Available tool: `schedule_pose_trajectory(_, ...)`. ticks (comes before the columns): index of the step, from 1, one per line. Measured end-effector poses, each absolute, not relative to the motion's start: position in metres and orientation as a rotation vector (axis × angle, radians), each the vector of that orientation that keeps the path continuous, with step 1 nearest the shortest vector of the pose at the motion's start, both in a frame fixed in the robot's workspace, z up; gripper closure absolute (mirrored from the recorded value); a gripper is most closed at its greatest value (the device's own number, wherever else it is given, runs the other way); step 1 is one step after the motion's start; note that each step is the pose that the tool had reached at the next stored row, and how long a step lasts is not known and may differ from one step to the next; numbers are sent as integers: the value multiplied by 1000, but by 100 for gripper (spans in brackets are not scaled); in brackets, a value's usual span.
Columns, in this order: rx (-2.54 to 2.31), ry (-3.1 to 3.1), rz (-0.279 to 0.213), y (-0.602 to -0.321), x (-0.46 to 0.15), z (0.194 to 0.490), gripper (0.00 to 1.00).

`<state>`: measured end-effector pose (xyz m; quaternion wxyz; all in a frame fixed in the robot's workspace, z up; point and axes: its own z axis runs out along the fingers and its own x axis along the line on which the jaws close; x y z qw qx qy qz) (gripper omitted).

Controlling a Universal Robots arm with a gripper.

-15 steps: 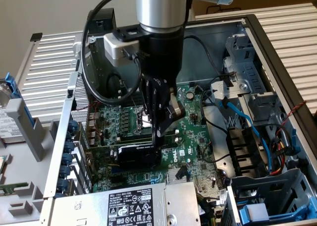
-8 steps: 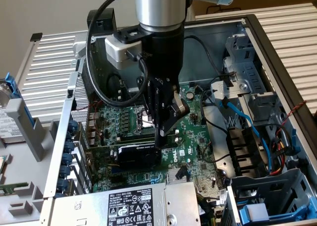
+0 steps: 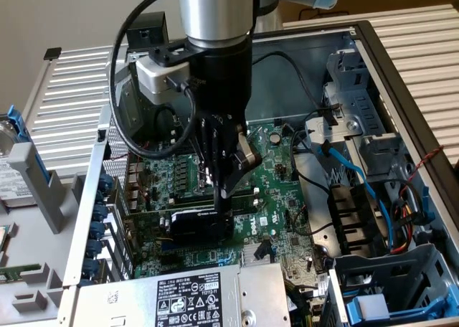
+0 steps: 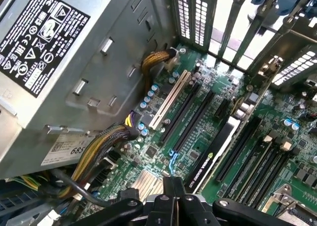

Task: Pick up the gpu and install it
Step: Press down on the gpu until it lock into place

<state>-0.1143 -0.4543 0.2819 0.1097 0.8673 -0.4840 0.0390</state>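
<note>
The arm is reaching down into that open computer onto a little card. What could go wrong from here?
The gripper, shut, sits on the gpu standing in a motherboard slot. Pressing off-centre might tilt the card or stress the slot. The yellow and black cable bundle by the power supply lies close and might snag.

Exterior overlooks the open case; wrist nears its motherboard (image 4: 208, 137).

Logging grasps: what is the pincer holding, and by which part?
Nothing: the shut pincer sits at the upper edge of the gpu, but no grip shows.
</note>
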Motion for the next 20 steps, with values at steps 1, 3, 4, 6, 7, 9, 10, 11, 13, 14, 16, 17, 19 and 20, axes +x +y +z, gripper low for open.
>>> schedule_pose_trajectory(1,2550,-1423,116,-454,-118,282,89)
schedule_pose_trajectory(3,2550,-1424,117,-453,-125,282,89)
schedule_pose_trajectory(4,2550,-1424,118,-451,-128,282,89)
schedule_pose_trajectory(6,2550,-1424,118,-449,-133,282,89)
schedule_pose_trajectory(7,2550,-1424,118,-448,-136,282,89)
schedule_pose_trajectory(9,2550,-1424,118,-445,-142,282,89)
schedule_pose_trajectory(10,2550,-1424,118,-444,-146,282,89)
schedule_pose_trajectory(11,2550,-1423,118,-443,-148,282,89)
schedule_pose_trajectory(13,2562,-1403,120,-441,-149,282,89)
schedule_pose_trajectory(14,2574,-1382,123,-441,-149,282,89)
schedule_pose_trajectory(16,2599,-1337,129,-441,-149,282,89)
schedule_pose_trajectory(17,2608,-1321,131,-441,-149,282,89)
schedule_pose_trajectory(19,2619,-1301,133,-441,-150,282,89)
schedule_pose_trajectory(20,2621,-1297,134,-440,-151,282,89)
